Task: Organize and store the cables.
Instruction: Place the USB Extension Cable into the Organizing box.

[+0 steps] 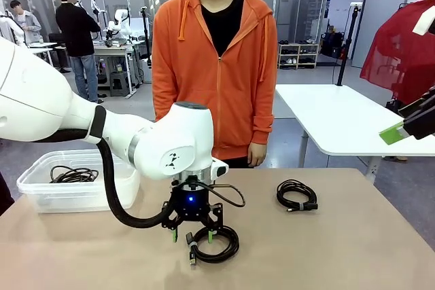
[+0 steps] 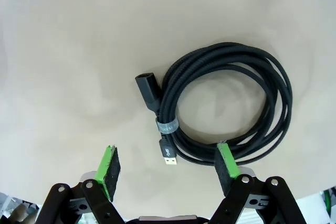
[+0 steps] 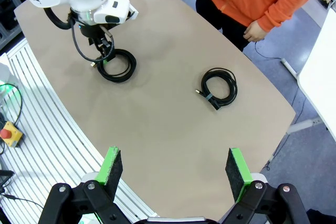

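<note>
Tabletop (image 1: 353, 236) open around; left claw (image 2: 167, 151) apart over cable (image 2: 281, 103) near front edge; right claw (image 3: 173, 153) apart.

table (image 1: 340, 249): plain tan, no pattern. near cable (image 2: 226, 51) on table: matte black, grey band (image 2: 167, 127), gold plug tip (image 2: 170, 161). far cable (image 1: 281, 196), toward table's far edge: black. left gripper (image 2: 167, 156): black (pads (image 2: 109, 169) bright green). bin (image 1: 41, 191) at table's left edge: translucent white. hoodie (image 1: 238, 86) beyond table: orange.

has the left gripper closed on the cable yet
No, the left gripper stands wide open over the coiled cable, not pinching it.
</note>
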Robot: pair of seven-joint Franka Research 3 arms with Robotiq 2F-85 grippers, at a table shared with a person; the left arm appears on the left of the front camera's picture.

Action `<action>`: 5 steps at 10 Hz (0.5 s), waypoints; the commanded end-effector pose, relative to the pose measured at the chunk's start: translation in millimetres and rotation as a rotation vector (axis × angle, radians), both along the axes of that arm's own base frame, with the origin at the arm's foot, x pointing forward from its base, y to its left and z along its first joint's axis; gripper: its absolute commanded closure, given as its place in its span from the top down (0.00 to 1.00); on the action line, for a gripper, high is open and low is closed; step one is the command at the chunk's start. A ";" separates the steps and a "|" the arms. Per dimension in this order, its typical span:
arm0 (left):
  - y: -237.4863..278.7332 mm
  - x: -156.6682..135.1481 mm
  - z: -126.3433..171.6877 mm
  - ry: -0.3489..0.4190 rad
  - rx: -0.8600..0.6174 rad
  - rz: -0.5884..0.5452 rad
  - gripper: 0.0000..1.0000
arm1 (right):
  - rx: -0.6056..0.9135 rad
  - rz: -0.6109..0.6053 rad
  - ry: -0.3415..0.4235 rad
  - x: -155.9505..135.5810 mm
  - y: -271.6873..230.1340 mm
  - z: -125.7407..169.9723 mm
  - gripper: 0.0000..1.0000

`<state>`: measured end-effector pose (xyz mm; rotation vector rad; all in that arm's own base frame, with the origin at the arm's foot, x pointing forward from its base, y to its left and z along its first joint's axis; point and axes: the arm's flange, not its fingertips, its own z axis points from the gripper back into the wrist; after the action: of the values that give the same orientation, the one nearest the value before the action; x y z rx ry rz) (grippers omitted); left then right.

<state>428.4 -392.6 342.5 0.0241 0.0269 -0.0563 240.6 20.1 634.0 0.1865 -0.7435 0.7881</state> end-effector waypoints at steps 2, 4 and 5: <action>-2.0 -3.7 -10.5 -0.026 -0.007 0.011 0.92 | -0.009 -0.011 0.008 -2.3 -2.6 -1.3 1.00; 0.1 -3.2 -17.4 -0.019 -0.029 0.011 0.92 | -0.009 -0.011 0.008 -2.3 -2.6 -1.3 1.00; 1.0 -2.3 -22.3 -0.015 -0.045 0.015 0.92 | -0.009 -0.011 0.008 -2.3 -2.6 -1.3 1.00</action>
<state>428.5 -393.7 330.1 0.0096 0.0211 -0.0543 240.6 20.1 634.0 0.1864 -0.7435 0.7881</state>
